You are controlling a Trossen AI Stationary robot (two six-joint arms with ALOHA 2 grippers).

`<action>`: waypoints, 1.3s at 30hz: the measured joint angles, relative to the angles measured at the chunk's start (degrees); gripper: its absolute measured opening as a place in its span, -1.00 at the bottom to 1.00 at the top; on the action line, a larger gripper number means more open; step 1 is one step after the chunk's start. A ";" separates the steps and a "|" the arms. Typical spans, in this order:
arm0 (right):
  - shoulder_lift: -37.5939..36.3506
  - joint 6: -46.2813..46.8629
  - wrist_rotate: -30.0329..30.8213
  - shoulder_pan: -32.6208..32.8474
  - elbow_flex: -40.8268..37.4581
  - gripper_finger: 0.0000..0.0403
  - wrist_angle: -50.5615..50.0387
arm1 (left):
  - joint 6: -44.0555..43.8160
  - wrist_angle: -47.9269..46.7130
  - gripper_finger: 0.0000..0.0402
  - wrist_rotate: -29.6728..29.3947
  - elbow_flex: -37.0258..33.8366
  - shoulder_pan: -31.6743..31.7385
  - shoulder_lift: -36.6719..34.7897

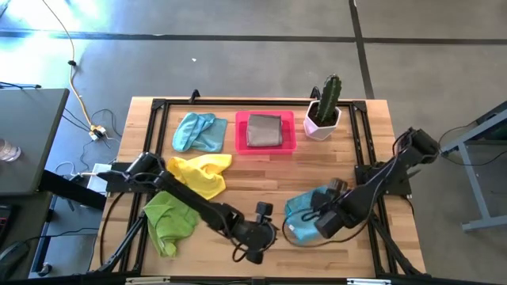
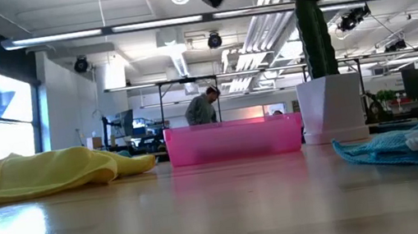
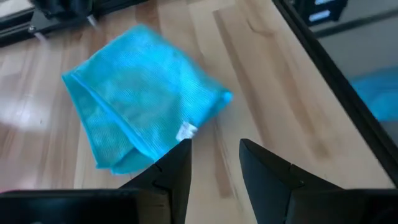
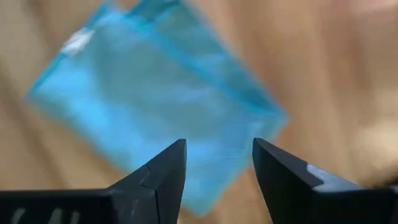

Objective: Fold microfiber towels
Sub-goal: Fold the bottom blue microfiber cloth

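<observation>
A folded light blue towel (image 1: 299, 207) lies flat on the table near its right front corner, with a white tag (image 3: 185, 132) at one edge. My right gripper (image 4: 219, 144) hangs open above it, fingers pointing down, and nothing is between them. My left gripper (image 3: 214, 146) is open just left of the towel, above bare wood, aimed toward it. A second blue towel (image 1: 196, 131), a yellow one (image 1: 202, 172) and a lime green one (image 1: 168, 222) lie crumpled on the left half. A grey folded towel (image 1: 264, 130) rests in the pink tray (image 1: 240, 134).
A cactus in a white pot (image 1: 323, 112) stands at the far right, beside the tray. Black frame rails (image 1: 366, 150) run along the table's edges. Bare wood (image 1: 269, 178) lies in the middle of the table. A person (image 2: 206, 107) stands in the room beyond.
</observation>
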 joint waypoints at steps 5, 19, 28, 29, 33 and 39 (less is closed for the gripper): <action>-3.15 2.80 3.16 -0.66 -3.05 -0.11 -2.28 | -0.04 4.22 -0.37 0.63 -0.04 1.50 2.23; -21.04 3.55 -4.11 -11.36 -30.80 -0.11 20.68 | 0.48 4.80 -0.37 3.87 -0.02 0.56 2.31; -23.76 -1.06 -8.63 -17.26 -40.75 -0.11 35.84 | 0.83 4.74 -0.37 4.25 -0.02 1.42 2.31; -23.76 -1.52 -8.93 -17.69 -41.29 -0.11 36.97 | 1.13 4.72 -0.37 4.25 -0.02 1.61 2.31; -23.76 -4.03 -11.56 -18.62 -42.68 -0.13 41.20 | 1.86 4.70 -0.37 4.25 -0.02 2.43 2.29; -23.64 -7.61 -12.95 -18.05 -42.75 -0.28 46.14 | 1.88 4.68 -0.37 4.26 -0.02 3.74 2.24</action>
